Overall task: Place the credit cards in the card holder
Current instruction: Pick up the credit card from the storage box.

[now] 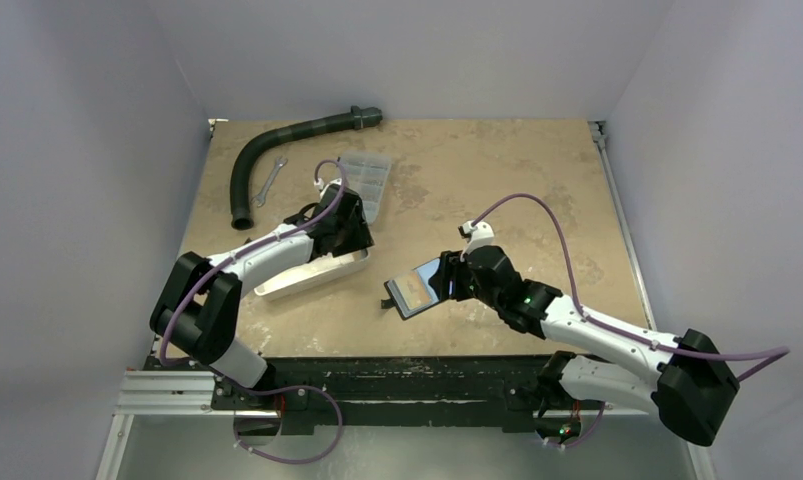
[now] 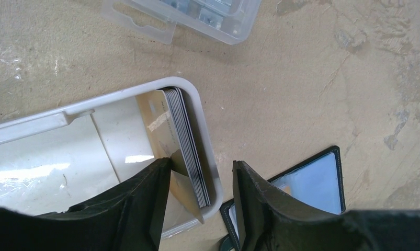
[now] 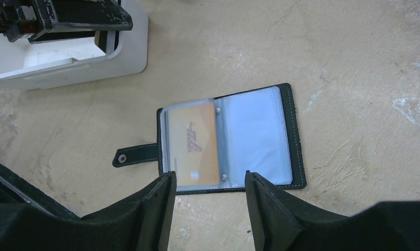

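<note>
We see a worn tan tabletop (image 1: 497, 180) with a dark corrugated hose (image 1: 267, 150) curving across its far left corner.

Near the left side lies a white rectangular plastic tray (image 2: 118, 94), and just beyond it a clear plastic compartment box (image 1: 365, 180).

The left gripper (image 2: 202, 167) hangs over the tray's right end with its jaws roughly half apart. One finger is inside the tray and the other outside its right wall. Between them stand that wall and a stack of thin silvery-grey credit cards (image 2: 189, 146), which leans on edge against the inside of the wall. We see a gap between the outer finger and the wall, so nothing is gripped.

To the right of the tray, near the middle of the table, the small black folding card holder (image 3: 254, 136) lies open and flat, its pale bluish clear sleeves facing up and its snap strap pointing left.

The right gripper (image 3: 208, 175) is directly over the holder's right end. Its jaws are moderately apart, with the holder's sleeves and part of a card showing between them.

One orange-yellow plastic card (image 3: 194, 144) sits inside the holder's left sleeve.
</note>
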### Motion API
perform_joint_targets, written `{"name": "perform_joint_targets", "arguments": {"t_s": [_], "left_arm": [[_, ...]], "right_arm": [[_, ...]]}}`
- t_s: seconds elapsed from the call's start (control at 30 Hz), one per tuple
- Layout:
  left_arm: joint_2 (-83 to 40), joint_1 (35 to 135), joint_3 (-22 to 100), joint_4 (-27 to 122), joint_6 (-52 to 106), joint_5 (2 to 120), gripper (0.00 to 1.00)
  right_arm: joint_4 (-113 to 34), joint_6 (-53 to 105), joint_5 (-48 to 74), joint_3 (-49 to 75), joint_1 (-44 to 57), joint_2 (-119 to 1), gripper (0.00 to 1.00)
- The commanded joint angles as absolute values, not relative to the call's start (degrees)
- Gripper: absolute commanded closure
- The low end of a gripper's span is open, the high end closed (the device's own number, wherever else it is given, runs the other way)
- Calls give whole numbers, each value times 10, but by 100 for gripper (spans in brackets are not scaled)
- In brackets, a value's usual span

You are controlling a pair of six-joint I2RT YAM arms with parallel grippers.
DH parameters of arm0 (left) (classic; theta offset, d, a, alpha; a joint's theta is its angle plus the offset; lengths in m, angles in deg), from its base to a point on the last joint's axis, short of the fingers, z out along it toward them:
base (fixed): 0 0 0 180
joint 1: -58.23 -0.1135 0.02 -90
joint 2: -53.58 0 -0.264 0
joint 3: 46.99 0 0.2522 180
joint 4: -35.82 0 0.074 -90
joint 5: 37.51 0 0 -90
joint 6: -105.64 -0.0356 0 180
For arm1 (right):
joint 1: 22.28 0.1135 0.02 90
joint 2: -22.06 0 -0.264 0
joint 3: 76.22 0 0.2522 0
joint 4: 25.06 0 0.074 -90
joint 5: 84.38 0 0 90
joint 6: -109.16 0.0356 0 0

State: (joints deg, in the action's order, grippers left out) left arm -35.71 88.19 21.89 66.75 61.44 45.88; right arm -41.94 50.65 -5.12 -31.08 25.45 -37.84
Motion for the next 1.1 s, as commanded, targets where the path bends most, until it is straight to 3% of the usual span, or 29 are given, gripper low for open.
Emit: {"name": "perform_joint_targets", "arguments": {"t_s": [0.0,1.07], "left_arm": [[-337,878,224,643,609,451,52],[-296,878,241,708,587,412,83]], "right_arm": [[-403,502,-50,-311,255,-382,41],[-391,496,-30,-292,255,-431,41]]}}
